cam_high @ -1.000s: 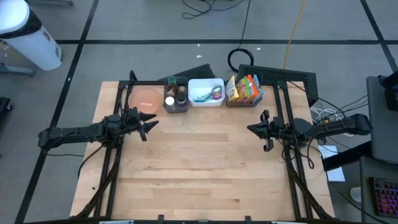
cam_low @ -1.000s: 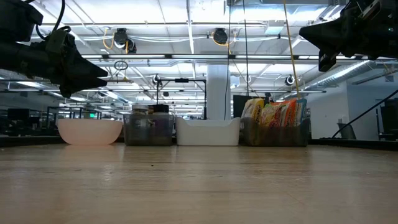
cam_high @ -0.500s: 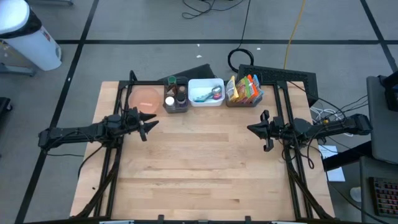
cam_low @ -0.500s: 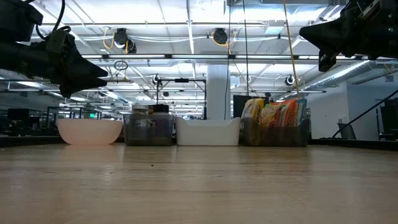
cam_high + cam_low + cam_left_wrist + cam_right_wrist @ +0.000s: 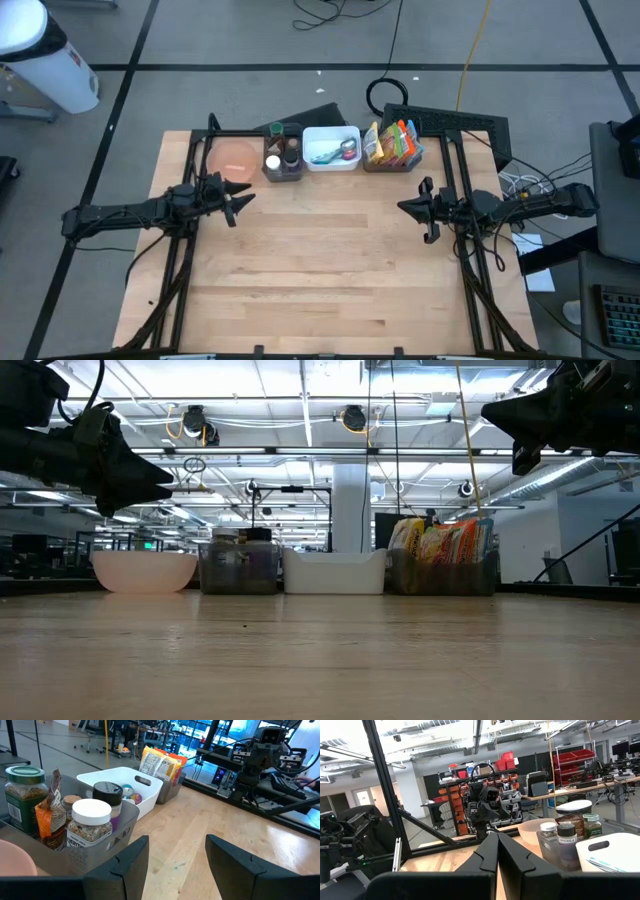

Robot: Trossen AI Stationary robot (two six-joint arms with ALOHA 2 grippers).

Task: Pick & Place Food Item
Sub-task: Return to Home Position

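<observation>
1. The white bin [image 5: 318,137] sits at the far edge of the table [image 5: 320,290]. Small things lie inside it.
2. The left black bin [image 5: 283,176] touches the white bin on its left. It holds jars, and the black-lidded bottle [image 5: 107,794] is one of them.
3. The right black bin [image 5: 392,168] is just beside the white bin on its right. The yellow noodle packs [image 5: 374,146] stand in it.
4. The left gripper [image 5: 240,197] hangs over the table, left of the white bin and nearer the front. Its fingers are apart and hold nothing.
5. The right gripper [image 5: 405,208] hangs right of the white bin and nearer the front. Its fingers are pressed together and hold nothing.
6. No food lies loose on the table, so I think the sorting is done. Only resting the arms looks left.
</observation>
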